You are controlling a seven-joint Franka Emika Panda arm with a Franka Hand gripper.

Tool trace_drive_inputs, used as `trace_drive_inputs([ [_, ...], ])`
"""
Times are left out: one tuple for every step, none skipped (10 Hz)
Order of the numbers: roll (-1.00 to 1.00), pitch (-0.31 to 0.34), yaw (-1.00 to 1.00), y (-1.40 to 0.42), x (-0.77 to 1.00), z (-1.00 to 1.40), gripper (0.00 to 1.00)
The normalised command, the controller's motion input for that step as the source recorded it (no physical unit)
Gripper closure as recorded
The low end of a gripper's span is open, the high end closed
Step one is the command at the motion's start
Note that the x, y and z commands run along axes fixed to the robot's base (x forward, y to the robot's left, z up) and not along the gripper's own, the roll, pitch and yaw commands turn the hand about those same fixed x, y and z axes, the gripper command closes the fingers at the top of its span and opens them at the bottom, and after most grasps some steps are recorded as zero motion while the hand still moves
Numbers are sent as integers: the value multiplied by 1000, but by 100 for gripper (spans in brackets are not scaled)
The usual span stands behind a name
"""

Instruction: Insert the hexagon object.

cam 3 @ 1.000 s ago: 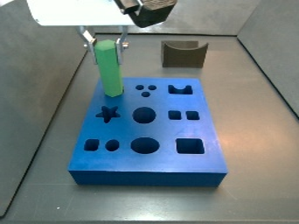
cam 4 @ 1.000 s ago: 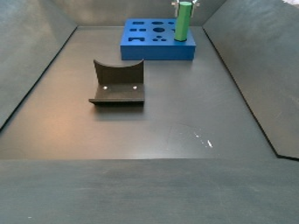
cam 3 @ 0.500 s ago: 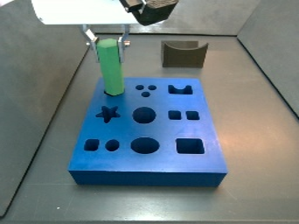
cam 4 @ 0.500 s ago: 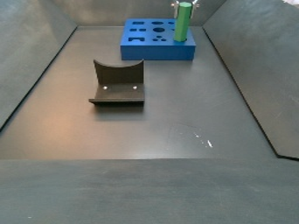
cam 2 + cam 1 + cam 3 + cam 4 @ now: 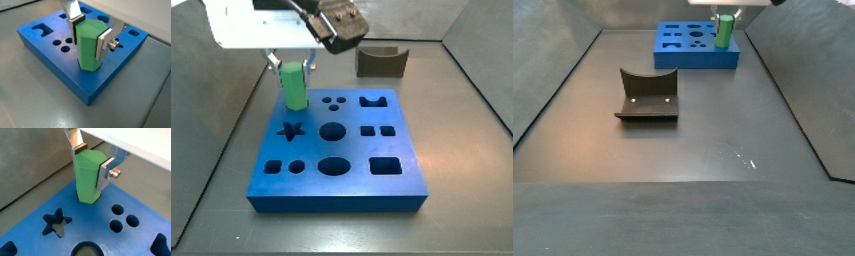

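Wrist views: tool (image 5: 93, 162) around matte green hexagon object (image 5: 87, 178).

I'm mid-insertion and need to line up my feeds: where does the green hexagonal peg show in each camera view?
Wrist view: the slim bright-green hexagonal plastic peg stands upright between the pincer plates, foot in the blue board.
Wrist view: peg mid-frame, near the board's corner.
Side view: peg upper left, at the board's far-left corner.
Side view: peg at top, on the board's right edge.
Shared landmark: the blue board.
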Motion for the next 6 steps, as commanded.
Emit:
trace_drive_inputs([
  [0, 0, 0, -71, 11, -557, 100],
  [0, 0, 11, -29, 0, -477, 100],
  [61, -40, 117, 0, -26, -477, 100],
  [0, -20, 0, -14, 0, -266, 100],
  [-66, -26, 0, 40, -6, 0, 100],
  [0, 0, 0, 0, 0, 0, 100],
])
